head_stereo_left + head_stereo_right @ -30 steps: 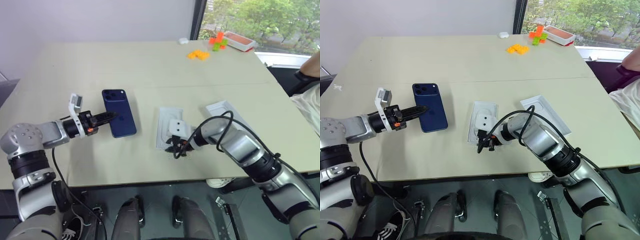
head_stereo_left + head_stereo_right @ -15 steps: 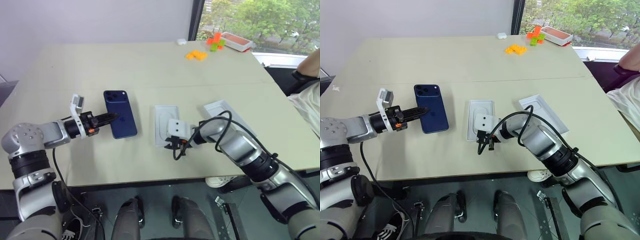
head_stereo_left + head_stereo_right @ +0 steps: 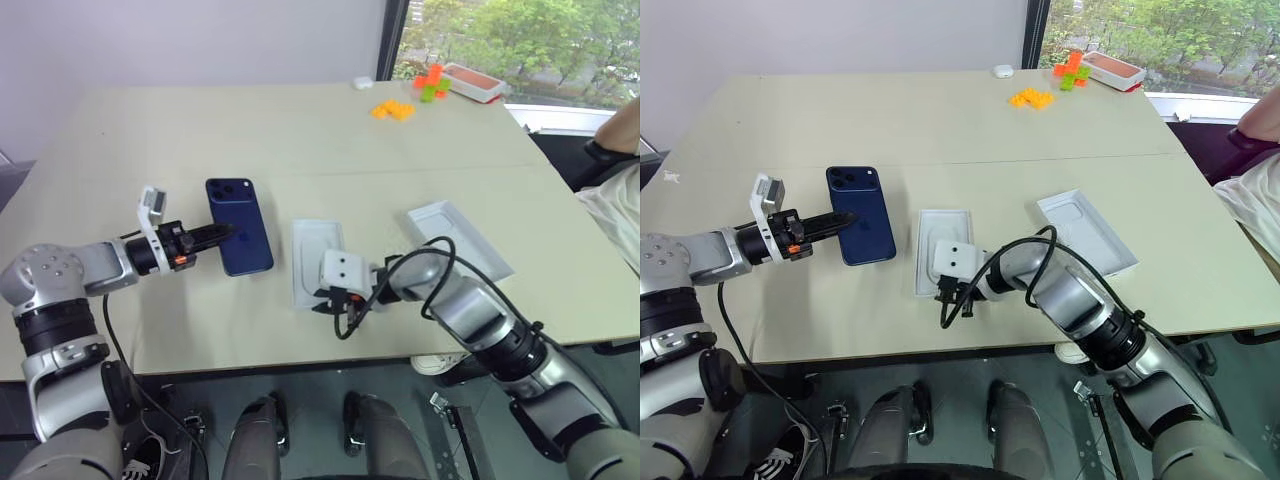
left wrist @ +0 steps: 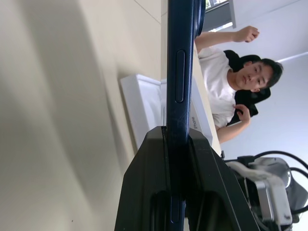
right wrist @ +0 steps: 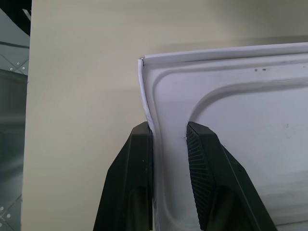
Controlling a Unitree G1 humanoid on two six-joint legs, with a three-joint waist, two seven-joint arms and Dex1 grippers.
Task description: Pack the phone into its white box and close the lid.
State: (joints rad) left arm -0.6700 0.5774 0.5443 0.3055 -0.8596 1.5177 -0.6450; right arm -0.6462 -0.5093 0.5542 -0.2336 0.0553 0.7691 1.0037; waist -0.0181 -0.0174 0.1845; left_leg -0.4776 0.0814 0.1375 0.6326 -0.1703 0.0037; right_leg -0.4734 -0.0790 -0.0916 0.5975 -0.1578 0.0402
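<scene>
The phone (image 3: 240, 225) is dark navy, its back and camera cluster facing up. My left gripper (image 3: 222, 234) is shut on its long edge and holds it level just above the table. In the left wrist view the phone (image 4: 180, 72) stands edge-on between the black fingers (image 4: 144, 163). The white box (image 3: 318, 250) lies flat just right of the phone, open side up. My right gripper (image 5: 168, 127) is partly open around the wall at its near corner (image 3: 325, 300), one finger (image 5: 142, 144) outside and one inside. The lid (image 3: 458, 238), another shallow white piece, lies further right.
Orange blocks (image 3: 396, 110), a red and white tray (image 3: 475, 82) and a small white object (image 3: 362, 83) sit at the far right of the table. A person sits at the right edge (image 3: 615, 190). The table's front edge (image 3: 300, 352) runs close under my right gripper.
My right gripper has dragged the white box to the left across the table, closer to the phone. The left gripper and the phone have stayed where they were.
</scene>
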